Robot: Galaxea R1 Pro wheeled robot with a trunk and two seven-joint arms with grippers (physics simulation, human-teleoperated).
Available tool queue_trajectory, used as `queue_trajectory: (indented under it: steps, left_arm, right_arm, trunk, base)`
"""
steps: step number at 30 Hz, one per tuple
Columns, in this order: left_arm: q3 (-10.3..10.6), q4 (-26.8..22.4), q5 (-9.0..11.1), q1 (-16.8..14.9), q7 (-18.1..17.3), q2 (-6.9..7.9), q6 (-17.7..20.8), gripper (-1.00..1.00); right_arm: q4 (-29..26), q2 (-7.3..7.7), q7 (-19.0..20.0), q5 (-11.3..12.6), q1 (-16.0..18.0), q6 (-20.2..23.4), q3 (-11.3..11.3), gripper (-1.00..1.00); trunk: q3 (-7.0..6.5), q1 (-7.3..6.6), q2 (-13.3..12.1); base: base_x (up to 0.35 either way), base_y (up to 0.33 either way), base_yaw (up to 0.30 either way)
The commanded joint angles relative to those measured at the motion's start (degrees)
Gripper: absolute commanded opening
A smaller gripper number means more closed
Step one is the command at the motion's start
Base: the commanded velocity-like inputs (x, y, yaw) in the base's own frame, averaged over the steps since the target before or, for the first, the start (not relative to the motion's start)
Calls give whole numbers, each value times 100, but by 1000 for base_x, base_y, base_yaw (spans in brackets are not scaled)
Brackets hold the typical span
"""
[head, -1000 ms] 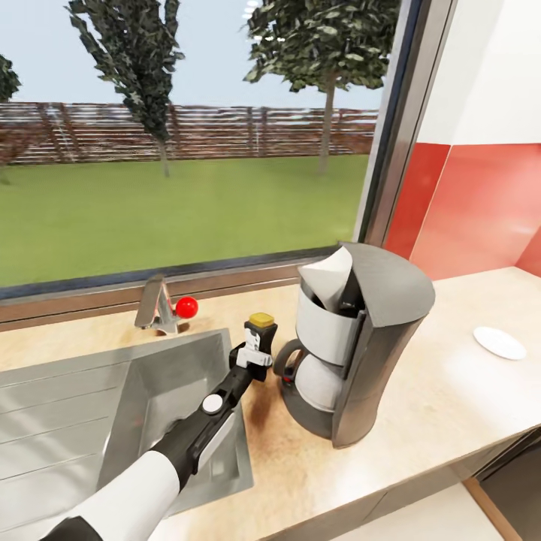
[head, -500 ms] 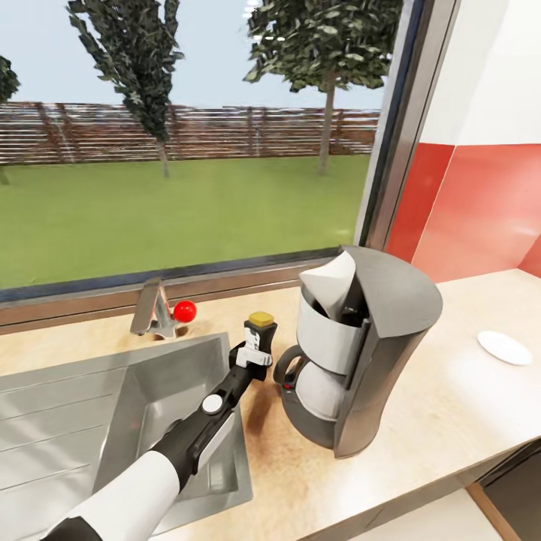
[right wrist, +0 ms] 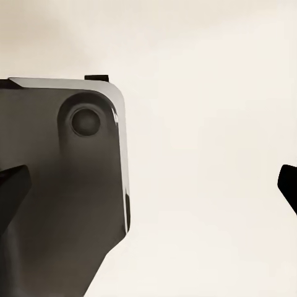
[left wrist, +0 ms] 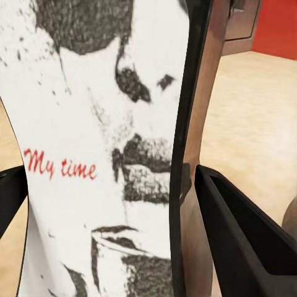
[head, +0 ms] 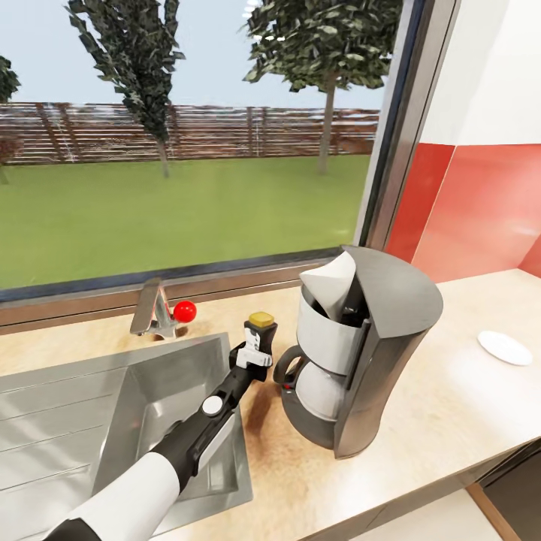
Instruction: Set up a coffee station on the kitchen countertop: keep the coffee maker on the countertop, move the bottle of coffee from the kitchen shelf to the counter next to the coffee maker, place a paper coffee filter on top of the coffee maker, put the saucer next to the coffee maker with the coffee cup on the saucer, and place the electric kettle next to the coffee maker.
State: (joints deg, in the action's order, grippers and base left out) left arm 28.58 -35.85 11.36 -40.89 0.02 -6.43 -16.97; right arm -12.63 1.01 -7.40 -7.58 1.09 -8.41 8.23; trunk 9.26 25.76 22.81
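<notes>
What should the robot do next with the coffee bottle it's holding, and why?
Probably open the left pincer and let go. The bottle of coffee looks upright on the countertop, close beside the coffee maker, between it and the sink. That is where it belongs, so nothing seems left but releasing it gently.

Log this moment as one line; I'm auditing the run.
left gripper: shut on coffee bottle | bottle beside coffee maker | filter on maker | saucer empty

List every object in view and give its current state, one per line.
Coffee bottle: upright, held by the left gripper beside the coffee maker.
Coffee maker: upright on the countertop.
Paper filter: on top of the coffee maker.
Saucer: flat, bare.
Right gripper: open.
</notes>
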Motion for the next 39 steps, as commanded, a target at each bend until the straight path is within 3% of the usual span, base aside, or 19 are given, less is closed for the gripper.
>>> queue_trajectory:
  steps: [1,8,9,39]
  left_arm:
    - [24,7,62,-7,-11,2,-24,-100]
    - [25,7,81,-6,-11,2,-26,-100]
    - [25,7,86,-6,-11,2,-29,100]
    - [-6,7,113,-3,-11,19,-78,100]
  right_arm:
    - [6,-4,-2,-60,5,-21,47,100]
    - [6,-4,-3,-60,5,-21,47,100]
    - [6,-4,-3,-60,5,-21,47,100]
    - [6,-4,-5,-60,5,-21,47,100]
  trunk:
    - [11,3,11]
    - [11,3,11]
    - [11,3,11]
    - [11,3,11]
  base:
    - [0,0,0]
    - [0,0,0]
    - [0,0,0]
    - [0,0,0]
